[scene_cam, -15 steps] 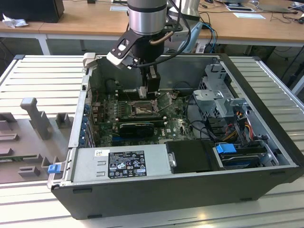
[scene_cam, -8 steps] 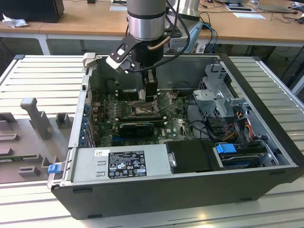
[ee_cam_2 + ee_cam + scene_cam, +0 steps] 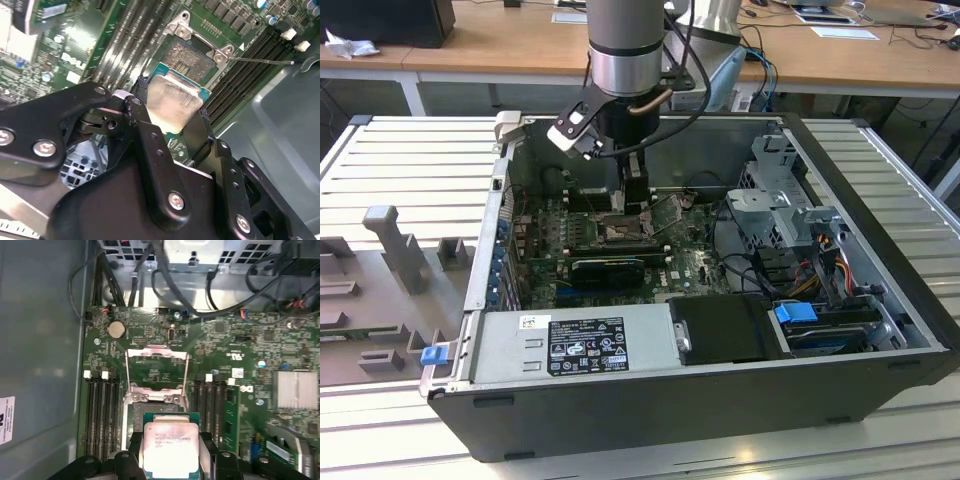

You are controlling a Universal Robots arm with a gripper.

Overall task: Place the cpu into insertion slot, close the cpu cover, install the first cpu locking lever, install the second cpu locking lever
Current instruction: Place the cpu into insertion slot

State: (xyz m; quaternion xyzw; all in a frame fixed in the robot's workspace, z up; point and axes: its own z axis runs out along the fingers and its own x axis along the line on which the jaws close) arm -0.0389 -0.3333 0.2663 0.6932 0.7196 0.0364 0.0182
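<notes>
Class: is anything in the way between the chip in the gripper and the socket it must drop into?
Nothing visible does. The gripper is shut on the cpu, close to the insertion slot; the slot's contact field lies bare and the cpu cover is swung back off it.

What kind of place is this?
Probably a robotics lab: an open computer case sits on a slatted metal bench, wooden desks with papers stand beyond it, and the pincer grips the cpu.
</notes>
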